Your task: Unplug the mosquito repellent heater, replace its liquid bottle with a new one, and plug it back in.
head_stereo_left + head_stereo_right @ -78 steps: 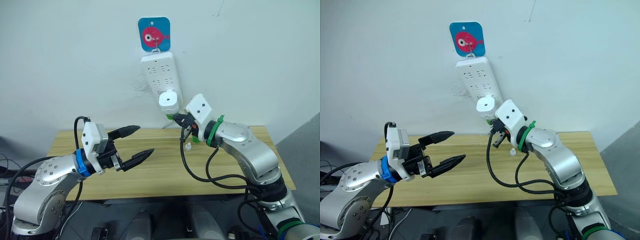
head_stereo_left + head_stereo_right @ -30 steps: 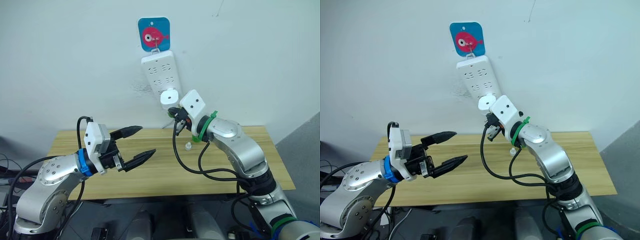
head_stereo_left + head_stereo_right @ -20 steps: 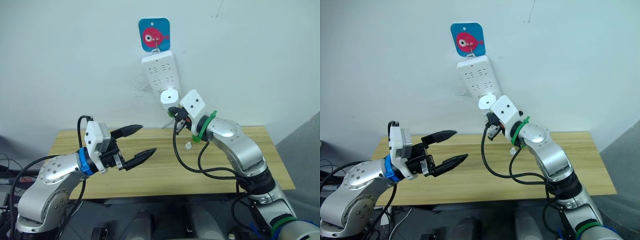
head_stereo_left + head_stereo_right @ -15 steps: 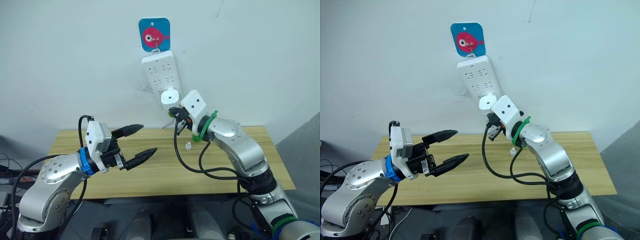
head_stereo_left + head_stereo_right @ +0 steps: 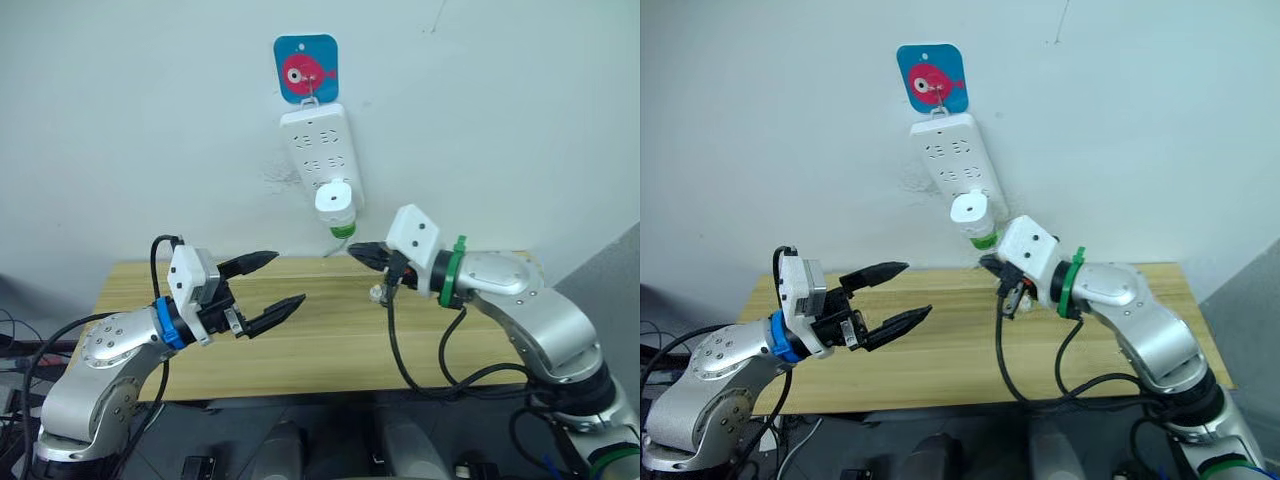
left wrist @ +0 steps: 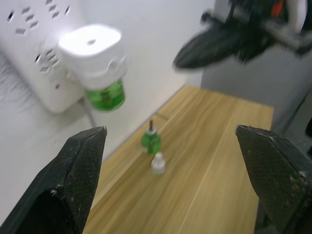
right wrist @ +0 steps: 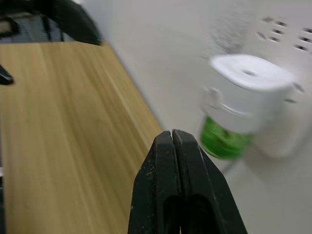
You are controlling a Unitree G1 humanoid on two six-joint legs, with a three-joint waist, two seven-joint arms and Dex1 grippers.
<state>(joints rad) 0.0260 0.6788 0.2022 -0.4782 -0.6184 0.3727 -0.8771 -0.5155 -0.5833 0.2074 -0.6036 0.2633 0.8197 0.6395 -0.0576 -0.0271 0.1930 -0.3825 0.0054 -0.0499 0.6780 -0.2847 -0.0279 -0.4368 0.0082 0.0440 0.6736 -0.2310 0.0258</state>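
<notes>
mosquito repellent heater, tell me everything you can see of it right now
The mosquito repellent heater is a small white rounded unit that looks like glossy plastic, with a small hole in its flat top. It sits plugged into the lower end of the white power strip hanging on the wall, above the wooden table. A green liquid bottle hangs screwed in beneath it. Neither gripper touches it; the right gripper is shut, just below and beside it.
</notes>
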